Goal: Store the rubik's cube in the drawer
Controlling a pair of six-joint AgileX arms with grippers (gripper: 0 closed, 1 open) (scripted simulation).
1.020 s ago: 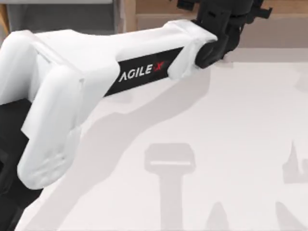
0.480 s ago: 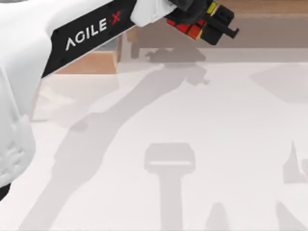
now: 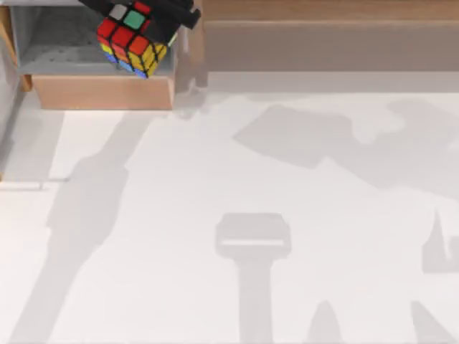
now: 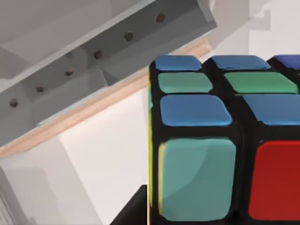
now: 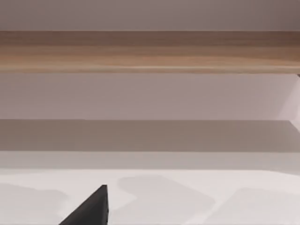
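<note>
Where the top view meets its upper left corner, our left pincer is clamped on the cube above the open drawer; shelf behind, pale surface. Left wrist: cube close, drawer beyond. Right wrist: shelf; right pincer's state we cannot tell.

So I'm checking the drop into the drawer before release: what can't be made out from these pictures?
- Left tool, top view: cut off by the top edge; its grip on the rubik's cube is unclear.
- Drawer floor, top view: partly hidden under the cube.
- Cube's height above the floor: not readable.
- Right tool, right wrist view: one dark tip at the bottom edge.
</note>
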